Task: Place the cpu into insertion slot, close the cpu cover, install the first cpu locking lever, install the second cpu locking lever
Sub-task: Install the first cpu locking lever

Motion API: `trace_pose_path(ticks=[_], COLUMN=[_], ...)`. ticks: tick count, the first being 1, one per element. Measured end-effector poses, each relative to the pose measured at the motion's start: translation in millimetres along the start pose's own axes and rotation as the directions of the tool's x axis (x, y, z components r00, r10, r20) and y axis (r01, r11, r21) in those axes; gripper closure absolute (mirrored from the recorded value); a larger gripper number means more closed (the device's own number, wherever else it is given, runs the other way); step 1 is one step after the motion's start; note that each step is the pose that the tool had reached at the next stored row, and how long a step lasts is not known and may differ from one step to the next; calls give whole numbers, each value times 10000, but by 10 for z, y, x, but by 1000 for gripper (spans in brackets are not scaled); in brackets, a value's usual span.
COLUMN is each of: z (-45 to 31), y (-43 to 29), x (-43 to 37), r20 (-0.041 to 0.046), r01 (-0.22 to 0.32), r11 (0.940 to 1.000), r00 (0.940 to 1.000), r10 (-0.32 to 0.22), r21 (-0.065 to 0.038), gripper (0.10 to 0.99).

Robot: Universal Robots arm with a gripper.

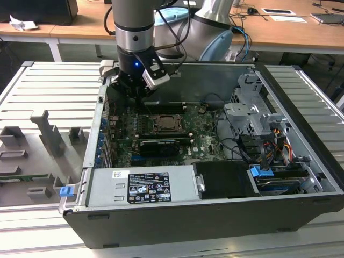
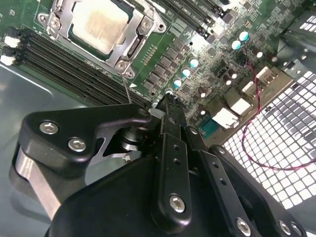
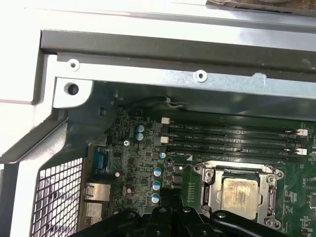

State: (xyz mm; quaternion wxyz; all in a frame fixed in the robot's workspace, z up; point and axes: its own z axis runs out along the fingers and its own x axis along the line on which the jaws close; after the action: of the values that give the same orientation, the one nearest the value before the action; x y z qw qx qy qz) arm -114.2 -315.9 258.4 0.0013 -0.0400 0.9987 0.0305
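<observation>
Cpu cover (image 2: 143, 22) unobstructed — chassis wall (image 3: 222, 96) near

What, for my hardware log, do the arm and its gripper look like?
The arm is made of grey cylindrical segments with a light blue joint cap and a black wrist section bearing a small blue light. A silver-white camera box is mounted beside it, and black cables loop behind. The gripper is black, jointed, with silver screw heads.

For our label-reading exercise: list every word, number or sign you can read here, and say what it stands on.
Black label on the grey power supply: white print, too small to read.
White lettering on the motherboard, in both wrist views: too small to read.
</observation>
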Motion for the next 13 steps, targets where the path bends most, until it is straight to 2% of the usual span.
trace_pose_path(ticks=[3, 5, 13], z=[11, 34, 78], y=[26, 82, 211], x=[6, 5, 17], r20=[1, 4, 4], r01=[1, -1, -1], r11=[10000, 10000, 10000], r00=[10000, 10000, 10000], r10=[-1, 1, 1], r21=[-21, -47, -66], gripper=[980, 980, 980])
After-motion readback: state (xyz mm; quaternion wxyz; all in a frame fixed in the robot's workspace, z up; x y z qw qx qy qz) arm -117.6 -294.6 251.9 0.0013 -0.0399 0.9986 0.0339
